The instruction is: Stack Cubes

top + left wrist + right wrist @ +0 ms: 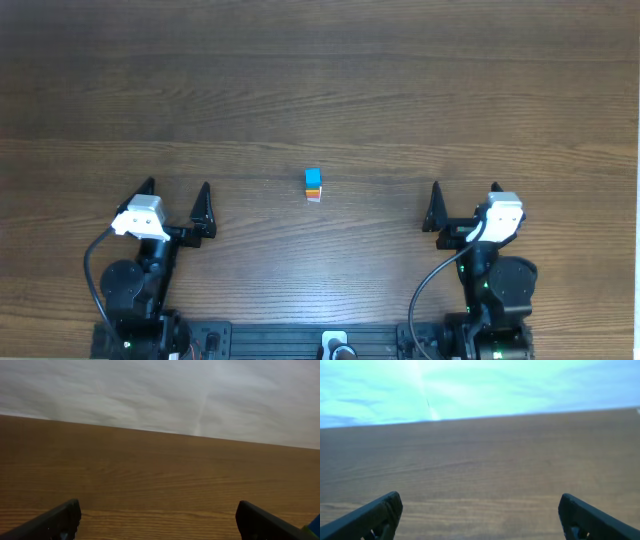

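Seeing the blue cube (313,178) resting on the orange cube (314,193) in the middle of the tabletop (320,80), well apart from both arms. Holding left gripper (177,184) and right gripper (465,186) spread open, empty, near the bases. Judging stacking as finished; probably needing no further grasp.

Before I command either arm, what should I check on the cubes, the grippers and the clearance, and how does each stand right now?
1. Blue cube sits on the orange cube: ok.
2. Stack edges squarely aligned: cannot tell, too small from the top view.
3. Left gripper open and holding nothing: ok.
4. Right gripper open and holding nothing: ok.
5. Both grippers well apart from the stack, one on each side: ok.
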`<control>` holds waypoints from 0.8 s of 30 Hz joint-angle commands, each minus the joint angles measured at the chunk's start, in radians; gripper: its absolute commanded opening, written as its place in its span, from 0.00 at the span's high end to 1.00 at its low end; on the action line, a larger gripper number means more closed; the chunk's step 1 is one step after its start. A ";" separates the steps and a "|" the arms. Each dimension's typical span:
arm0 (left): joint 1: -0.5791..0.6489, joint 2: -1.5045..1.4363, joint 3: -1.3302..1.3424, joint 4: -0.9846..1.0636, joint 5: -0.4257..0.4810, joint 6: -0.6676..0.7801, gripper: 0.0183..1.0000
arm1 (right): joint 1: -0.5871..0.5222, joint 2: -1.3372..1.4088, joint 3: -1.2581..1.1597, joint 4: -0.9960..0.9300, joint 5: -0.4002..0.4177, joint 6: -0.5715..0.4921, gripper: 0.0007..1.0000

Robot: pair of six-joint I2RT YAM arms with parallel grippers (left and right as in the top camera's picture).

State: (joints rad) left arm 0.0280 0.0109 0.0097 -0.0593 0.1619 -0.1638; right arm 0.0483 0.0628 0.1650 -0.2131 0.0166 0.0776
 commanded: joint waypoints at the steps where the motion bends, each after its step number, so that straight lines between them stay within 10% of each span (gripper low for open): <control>1: -0.005 -0.005 -0.004 -0.001 0.013 0.015 0.00 | -0.003 -0.058 -0.064 0.063 -0.028 -0.079 0.01; 24: -0.005 -0.005 -0.004 -0.001 0.013 0.015 0.00 | -0.004 -0.057 -0.160 0.142 -0.053 -0.124 0.01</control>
State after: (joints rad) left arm 0.0280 0.0109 0.0097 -0.0593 0.1619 -0.1638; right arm 0.0479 0.0158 0.0105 -0.0700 -0.0219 -0.0372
